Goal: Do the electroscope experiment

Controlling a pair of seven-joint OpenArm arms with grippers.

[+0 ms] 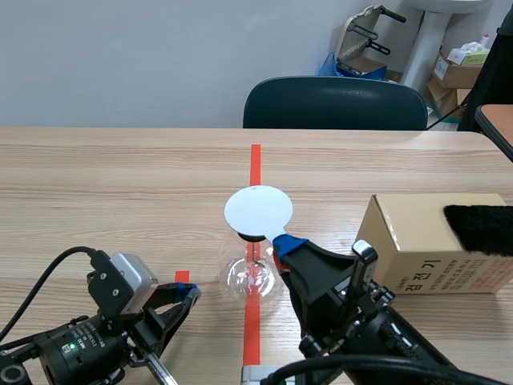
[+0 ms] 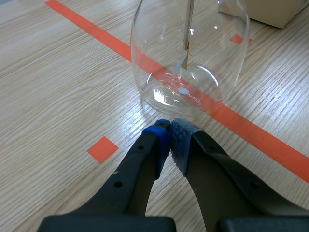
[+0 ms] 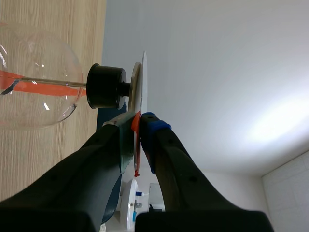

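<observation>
Electroscope (image 1: 253, 273) on orange tape line (image 1: 255, 164), white disc (image 1: 258, 211) on top. Right gripper (image 1: 282, 245) pinches thin red strip (image 3: 136, 123) at disc edge. Left gripper (image 2: 171, 131) closed, empty, just short of flask. Cardboard box (image 1: 425, 241) (black fur (image 1: 481, 228) on top) close beside right arm; chair (image 1: 335, 104) beyond.

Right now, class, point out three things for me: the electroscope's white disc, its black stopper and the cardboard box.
white disc (image 1: 258, 210): scene view, middle of its flat face.
black stopper (image 3: 105, 86): right wrist view, side of the cap.
cardboard box (image 1: 421, 231): scene view, bare part of its front face.
</observation>
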